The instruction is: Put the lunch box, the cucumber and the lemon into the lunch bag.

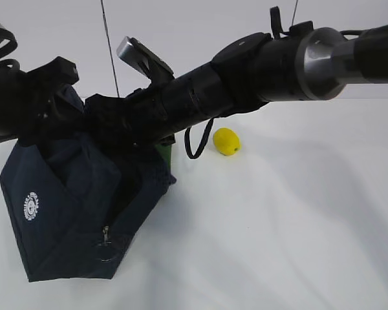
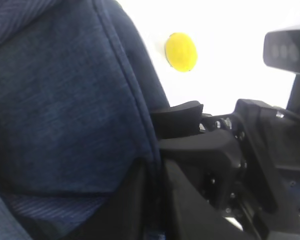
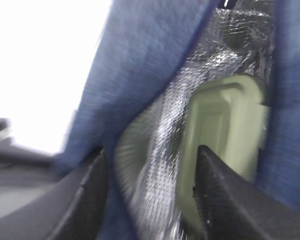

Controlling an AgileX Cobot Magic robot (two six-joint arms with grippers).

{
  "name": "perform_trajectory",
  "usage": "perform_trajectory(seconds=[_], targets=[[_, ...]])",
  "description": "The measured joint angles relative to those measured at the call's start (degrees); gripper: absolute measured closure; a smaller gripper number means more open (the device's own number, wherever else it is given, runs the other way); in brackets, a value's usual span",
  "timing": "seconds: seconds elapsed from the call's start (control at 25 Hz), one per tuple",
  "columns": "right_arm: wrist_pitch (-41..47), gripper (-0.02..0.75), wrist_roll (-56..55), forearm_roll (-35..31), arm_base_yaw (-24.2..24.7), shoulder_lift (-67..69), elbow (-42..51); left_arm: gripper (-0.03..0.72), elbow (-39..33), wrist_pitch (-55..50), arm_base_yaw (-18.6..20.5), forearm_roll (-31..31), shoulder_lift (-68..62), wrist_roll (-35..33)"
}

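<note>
Exterior view, white tabletop (image 1: pixel 297 219), pale wall (image 1: pixel 200 26)

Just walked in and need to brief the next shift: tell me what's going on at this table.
Two robot arms are packing a navy lunch bag. The left gripper is shut on the bag's fabric edge, holding it up. The right gripper reaches into the mouth, jaws apart, with the sage-green lunch box inside against the silver lining; whether the pads touch the box is unclear. The lemon lies on the white table, outside the bag. The cucumber is partly visible behind the bag.
</note>
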State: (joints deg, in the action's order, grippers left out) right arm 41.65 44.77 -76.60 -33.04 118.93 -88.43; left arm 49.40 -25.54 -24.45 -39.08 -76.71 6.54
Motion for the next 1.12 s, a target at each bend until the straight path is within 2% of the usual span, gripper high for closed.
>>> perform_trajectory(seconds=[0.2, 0.68, 0.92, 1.12], targets=[[4.5, 0.292, -0.4, 2.9, 1.5, 0.0, -2.2, 0.655, 0.0, -0.6, 0.0, 0.4, 0.1, -0.1], [25.2, 0.282, -11.1, 12.9, 10.4, -0.5, -12.7, 0.657, 0.0, -2.1, 1.0, 1.0, -0.2, -0.1], [27.4, 0.288, -18.1, 23.9, 14.4, -0.6, -17.3, 0.657, 0.0, -6.2, 6.1, 2.5, 0.2, -0.1], [28.1, 0.296, -24.2, 35.3, 14.7, -0.6, -18.7, 0.657, 0.0, -9.3, 7.6, 3.6, 0.4, -1.0]])
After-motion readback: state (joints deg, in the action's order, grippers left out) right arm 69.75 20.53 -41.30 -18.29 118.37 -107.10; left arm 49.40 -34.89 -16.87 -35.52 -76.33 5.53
